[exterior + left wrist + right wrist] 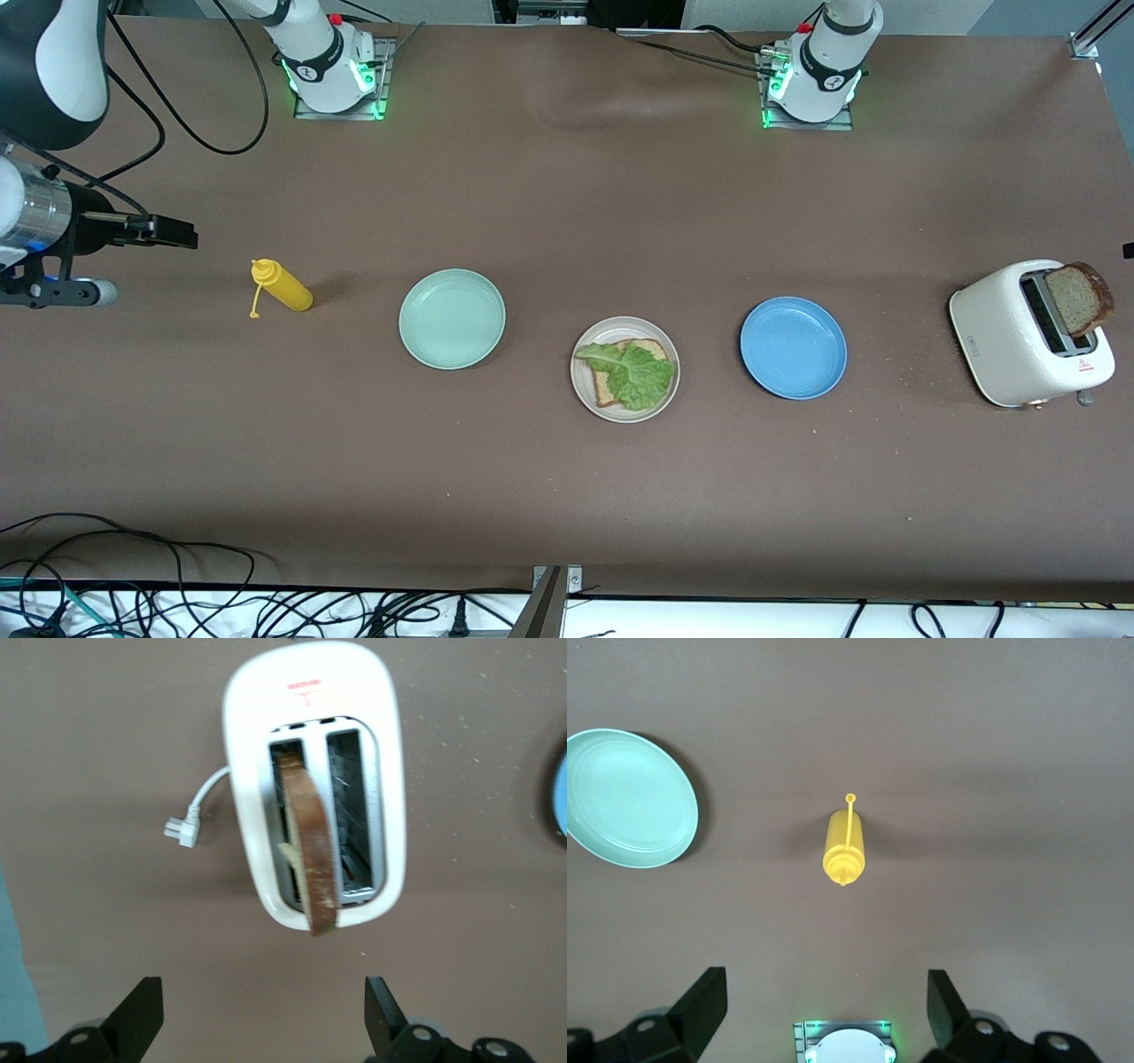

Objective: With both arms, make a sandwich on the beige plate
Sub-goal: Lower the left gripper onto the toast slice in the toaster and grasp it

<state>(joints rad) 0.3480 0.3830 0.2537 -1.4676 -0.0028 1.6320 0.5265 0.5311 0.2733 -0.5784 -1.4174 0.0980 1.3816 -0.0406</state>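
Lettuce covers one bread slice on the beige plate mid-surface. Left tool gapes over the toaster; right tool gapes over the mustard bottle.

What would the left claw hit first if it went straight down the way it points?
Probably the bread slice sticking up from the toaster. The open left claw hangs above them, pointing down. The slice looks a bit off the claw's centre, so bare table could come first.
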